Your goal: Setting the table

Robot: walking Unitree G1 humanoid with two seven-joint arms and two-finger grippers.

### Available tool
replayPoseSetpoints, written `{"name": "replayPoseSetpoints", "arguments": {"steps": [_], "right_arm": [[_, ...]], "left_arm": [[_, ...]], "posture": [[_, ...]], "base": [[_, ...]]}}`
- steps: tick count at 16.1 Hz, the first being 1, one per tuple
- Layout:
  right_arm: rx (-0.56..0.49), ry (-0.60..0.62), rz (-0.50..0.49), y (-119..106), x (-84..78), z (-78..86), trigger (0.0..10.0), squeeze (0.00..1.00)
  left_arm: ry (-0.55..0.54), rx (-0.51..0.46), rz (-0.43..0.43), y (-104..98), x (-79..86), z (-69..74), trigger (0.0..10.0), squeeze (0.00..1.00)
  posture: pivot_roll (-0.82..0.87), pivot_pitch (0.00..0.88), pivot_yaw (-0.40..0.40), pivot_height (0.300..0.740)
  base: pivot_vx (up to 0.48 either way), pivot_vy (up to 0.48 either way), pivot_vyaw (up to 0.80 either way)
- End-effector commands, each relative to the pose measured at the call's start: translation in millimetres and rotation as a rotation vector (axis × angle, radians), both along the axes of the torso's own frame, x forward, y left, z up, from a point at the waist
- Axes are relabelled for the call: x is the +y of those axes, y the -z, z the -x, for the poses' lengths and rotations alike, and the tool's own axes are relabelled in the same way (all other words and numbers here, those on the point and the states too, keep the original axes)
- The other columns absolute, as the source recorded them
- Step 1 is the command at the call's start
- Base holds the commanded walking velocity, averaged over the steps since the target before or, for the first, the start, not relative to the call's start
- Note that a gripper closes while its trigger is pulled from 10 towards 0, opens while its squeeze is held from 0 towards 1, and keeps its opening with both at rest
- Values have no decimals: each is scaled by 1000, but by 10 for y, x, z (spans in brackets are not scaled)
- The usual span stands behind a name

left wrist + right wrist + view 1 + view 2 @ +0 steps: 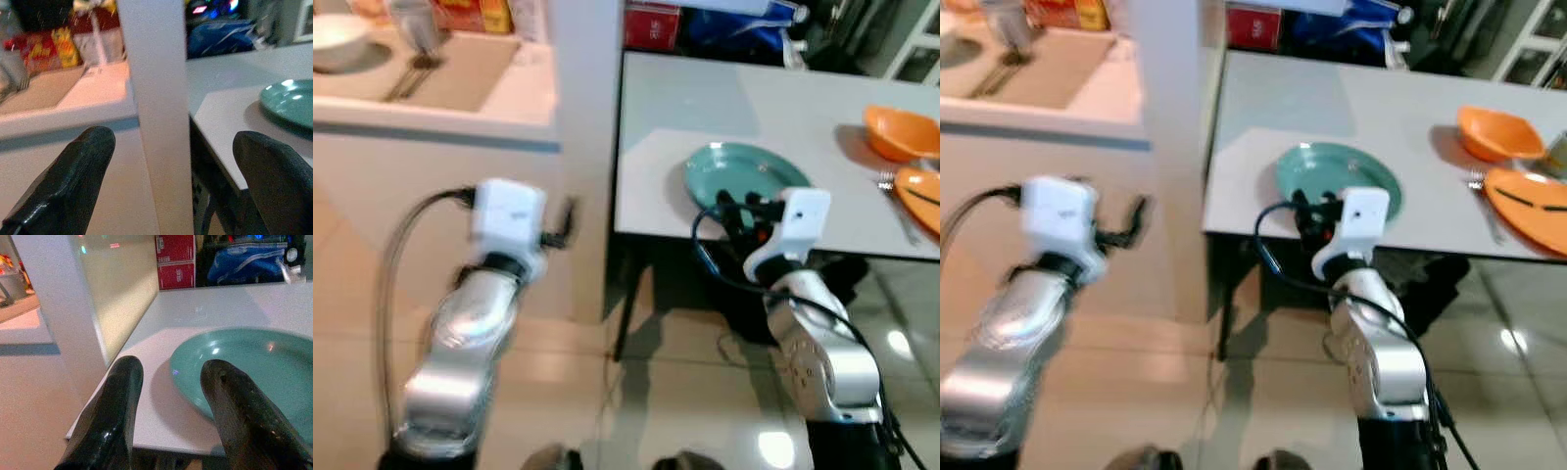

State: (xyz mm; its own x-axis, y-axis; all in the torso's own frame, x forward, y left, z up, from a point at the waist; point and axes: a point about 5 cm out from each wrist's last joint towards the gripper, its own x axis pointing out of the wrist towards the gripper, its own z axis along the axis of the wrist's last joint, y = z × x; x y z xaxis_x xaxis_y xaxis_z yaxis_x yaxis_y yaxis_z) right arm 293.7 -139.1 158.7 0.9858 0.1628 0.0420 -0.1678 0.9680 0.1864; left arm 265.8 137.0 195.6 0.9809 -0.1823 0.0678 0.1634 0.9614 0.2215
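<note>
Centrally, right gripper (736, 208) hovered open at teal plate (744, 174) rim near worktop (705, 108) edge; left gripper (171, 181) open, idle. Advice: close squarely on rim.

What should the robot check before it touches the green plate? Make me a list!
1. Right gripper open: ok, its two fingers stand apart.
2. Right gripper near the green plate: ok, it hovers at the plate's near rim, at the table edge.
3. Plate fully on the table: ok, though close to the near edge.
4. Plate empty: ok, nothing lies on it.
5. Left gripper out of the way: ok, open, off the table by the white pillar.
6. Orange dishes far enough not to be bumped: ok, they sit at the table's right end, apart from the plate.
</note>
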Motion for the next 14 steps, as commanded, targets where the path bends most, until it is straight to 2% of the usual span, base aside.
{"name": "replayPoseSetpoints", "arguments": {"steps": [1, 4, 8, 11, 12, 14], "right_arm": [[12, 14, -10, -16, -1, -15, 10000, 0], [4, -51, -79, -141, 91, -46, 10000, 0], [-17, -98, 4, -216, 195, -41, 10000, 0], [0, -138, -38, -253, 250, -48, 10000, 0], [8, -163, -51, -274, 281, -58, 10000, 0], [-4, -182, -15, -336, 328, -88, 10000, 0]], "left_arm": [[-10, -25, -21, -47, 42, -21, 10000, 0], [-43, -73, 0, -208, 121, -59, 10000, 0], [-44, -55, 14, -178, 140, -53, 10000, 0], [-51, -50, 34, -179, 145, -53, 10000, 0], [-57, -40, 62, -172, 147, -61, 10000, 0], [-85, -29, 94, -164, 165, -67, 10000, 0]], "posture": [[20, 75, -66, 740], [27, 65, -60, 740], [23, 56, -54, 740], [26, 50, -60, 740], [27, 52, -65, 740], [27, 53, -73, 740]], "base": [[0, 480, 0], [0, 480, 0], [0, 480, 0], [0, 480, 0], [0, 0, 0], [399, -259, 0]]}}
